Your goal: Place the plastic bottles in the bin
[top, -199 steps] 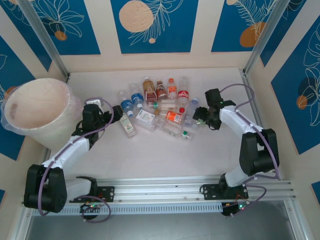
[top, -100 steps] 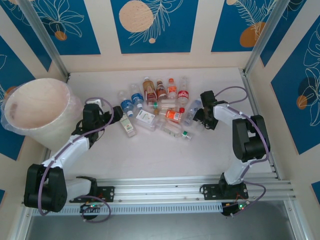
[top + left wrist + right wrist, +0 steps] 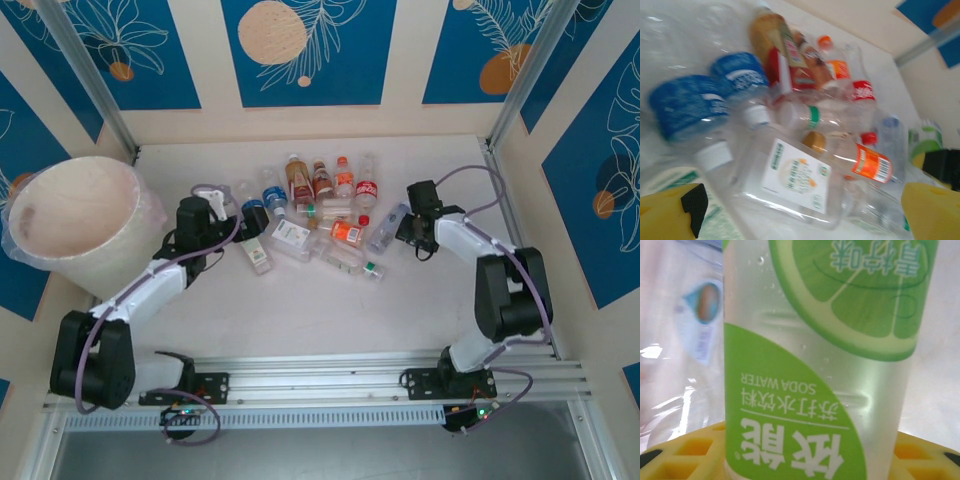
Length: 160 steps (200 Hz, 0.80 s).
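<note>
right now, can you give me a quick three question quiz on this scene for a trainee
1. True or false: seen from above, the bin stands left of the bottle pile.
2. What colour is the label on the bottle at the right end effector? A red, B green, C blue.
3. How do the left end effector's jaws stand?
Key: 1 true; 2 B; 3 wide open.

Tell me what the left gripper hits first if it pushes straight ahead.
Probably the clear bottle with the white label, lying dead ahead of the open left gripper; depth is hard to judge from the wrist view.
</note>
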Available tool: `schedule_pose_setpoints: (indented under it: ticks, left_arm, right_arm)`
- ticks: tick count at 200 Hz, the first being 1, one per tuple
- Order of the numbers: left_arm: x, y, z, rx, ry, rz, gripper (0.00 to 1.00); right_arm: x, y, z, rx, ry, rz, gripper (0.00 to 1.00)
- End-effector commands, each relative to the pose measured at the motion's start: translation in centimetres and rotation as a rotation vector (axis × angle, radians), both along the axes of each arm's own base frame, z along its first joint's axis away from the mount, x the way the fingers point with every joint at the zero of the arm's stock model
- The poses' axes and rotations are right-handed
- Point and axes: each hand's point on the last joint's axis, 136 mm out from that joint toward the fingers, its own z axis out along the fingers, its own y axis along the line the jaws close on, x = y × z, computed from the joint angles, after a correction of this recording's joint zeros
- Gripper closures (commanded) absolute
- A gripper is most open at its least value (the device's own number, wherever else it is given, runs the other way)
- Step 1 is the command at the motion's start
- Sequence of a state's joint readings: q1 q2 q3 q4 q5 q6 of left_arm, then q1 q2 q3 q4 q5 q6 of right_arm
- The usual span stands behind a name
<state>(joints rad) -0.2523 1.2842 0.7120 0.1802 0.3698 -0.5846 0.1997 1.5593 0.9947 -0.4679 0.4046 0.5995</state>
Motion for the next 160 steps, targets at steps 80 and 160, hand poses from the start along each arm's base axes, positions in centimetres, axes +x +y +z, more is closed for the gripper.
schedule_pose_setpoints:
  ticks: [80,160]
  left_arm:
    - [-0.8,-11.7,6.6,-0.256,0.048,-0.330,0.00]
    - [-0.5,-12.7,9.0,-0.156,-0.032,-0.285,0.00]
  right_arm:
    - [-3.3,16.5,14.4,0.419,-0.583,0.770,0.51]
    - [-6.3,24.8,13.9,0.442,-0.488,1.063,0.48]
